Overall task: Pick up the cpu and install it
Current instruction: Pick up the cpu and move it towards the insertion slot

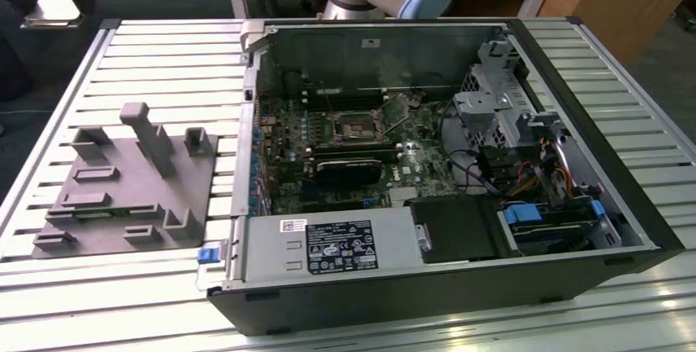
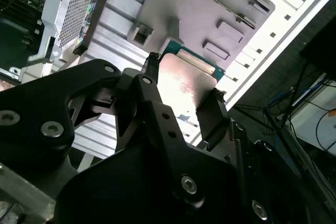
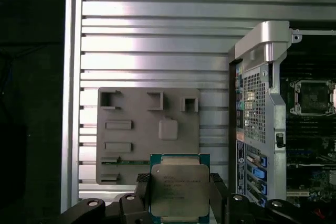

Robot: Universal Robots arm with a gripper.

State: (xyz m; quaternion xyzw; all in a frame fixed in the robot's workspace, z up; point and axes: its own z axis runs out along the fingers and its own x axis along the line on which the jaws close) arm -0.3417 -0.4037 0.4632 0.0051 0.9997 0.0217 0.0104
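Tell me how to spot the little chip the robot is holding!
Find the open computer case, then the grey plastic tray lying beside it on the ribbed metal table. In the first wrist view, the black claw holds the cpu in front of that tray. It is the flat, shiny silver square with a green edge, unlike the dull, blocky tray.

On the table [image 1: 142,38]: tray [image 1: 103,197] lies flat at the exterior view's left of the open computer case [image 1: 435,295], just beside its wall. Inside the case, socket [image 1: 357,128] sits near the middle. In the first wrist view the cpu [image 3: 179,195] is clamped in the hand [image 3: 179,186], over the tray's edge.
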